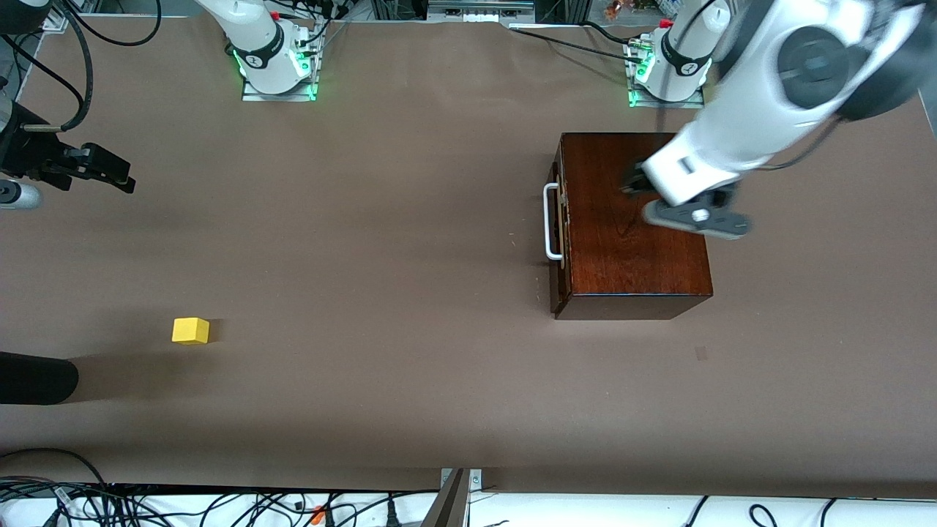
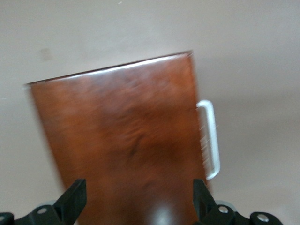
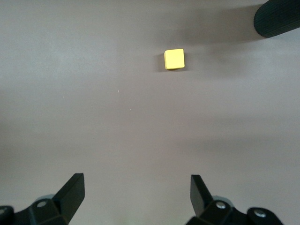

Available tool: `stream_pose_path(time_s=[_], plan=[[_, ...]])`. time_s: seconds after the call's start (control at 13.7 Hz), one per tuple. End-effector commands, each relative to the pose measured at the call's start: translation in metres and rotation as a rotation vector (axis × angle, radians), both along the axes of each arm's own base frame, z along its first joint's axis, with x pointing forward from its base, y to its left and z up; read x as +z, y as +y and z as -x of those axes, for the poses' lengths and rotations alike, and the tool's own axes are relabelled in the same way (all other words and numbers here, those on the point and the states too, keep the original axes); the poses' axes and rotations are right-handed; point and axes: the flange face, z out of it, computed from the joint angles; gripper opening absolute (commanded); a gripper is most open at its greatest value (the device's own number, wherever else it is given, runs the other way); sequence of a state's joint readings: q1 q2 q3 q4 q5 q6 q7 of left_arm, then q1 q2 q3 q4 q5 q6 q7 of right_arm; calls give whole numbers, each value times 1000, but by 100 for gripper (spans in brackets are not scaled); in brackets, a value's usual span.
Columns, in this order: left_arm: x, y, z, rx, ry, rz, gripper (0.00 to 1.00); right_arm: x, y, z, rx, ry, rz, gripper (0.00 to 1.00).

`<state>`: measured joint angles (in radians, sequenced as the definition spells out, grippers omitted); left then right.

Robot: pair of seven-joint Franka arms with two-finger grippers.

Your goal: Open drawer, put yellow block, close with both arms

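Note:
The dark mahogany box stands toward the left arm's end of the table. Its drawer looks shut, and the white bar handle faces the right arm's end. My left gripper hangs open and empty over the box top; the left wrist view shows the box and handle between my open fingers, with the gripper holding nothing. The yellow block lies on the table toward the right arm's end, nearer the front camera. My right gripper is open and empty above the table there. The block shows ahead of the right gripper.
A black rounded object lies at the table's edge beside the yellow block, and also shows in the right wrist view. The brown table surface stretches between block and box. Cables run along the front edge.

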<state>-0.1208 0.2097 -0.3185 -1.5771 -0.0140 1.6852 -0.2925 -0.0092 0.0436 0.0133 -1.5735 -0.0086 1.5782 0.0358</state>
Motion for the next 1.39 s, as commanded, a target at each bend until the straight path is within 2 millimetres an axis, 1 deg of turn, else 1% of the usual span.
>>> stream_pose_path(time_s=[0.0, 0.07, 0.22, 0.29, 0.44, 0.58, 0.66, 0.73, 0.8, 0.88, 0.95, 1.17, 1.31], plan=[[-33, -57, -1, 47, 17, 12, 100, 6, 0, 6, -5, 2, -1, 100], [-42, -76, -4, 30, 15, 24, 100, 6, 0, 6, -5, 2, 1, 100], [-69, -118, -9, -18, 33, 45, 100, 6, 0, 6, -4, 3, -1, 100], [-81, -134, -9, -45, 32, 36, 100, 6, 0, 6, -4, 3, -1, 100], [-98, -155, 0, -121, -8, -50, 100, 6, 0, 6, -5, 2, -1, 100], [-117, -182, 17, -225, -61, -160, 100, 5, 0, 6, -5, 4, -1, 100], [-129, -191, 24, -264, -75, -206, 100, 6, 0, 7, -4, 6, -1, 100], [-141, -193, 25, -257, -71, -225, 100, 5, 0, 7, -5, 15, 1, 100], [-146, -194, 26, -215, -68, -233, 100, 5, 0, 8, -5, 13, 1, 100], [-156, -194, 31, -166, -55, -252, 100, 5, 0, 7, -5, 15, -1, 100], [-165, -198, 42, -127, -46, -274, 100, 5, 0, 7, -5, 15, 1, 100], [-180, -193, 52, -12, -34, -316, 100, 5, 0, 7, -5, 15, 1, 100], [-185, -191, 51, 21, -59, -345, 100, 5, 0, 7, -5, 15, 1, 100]])
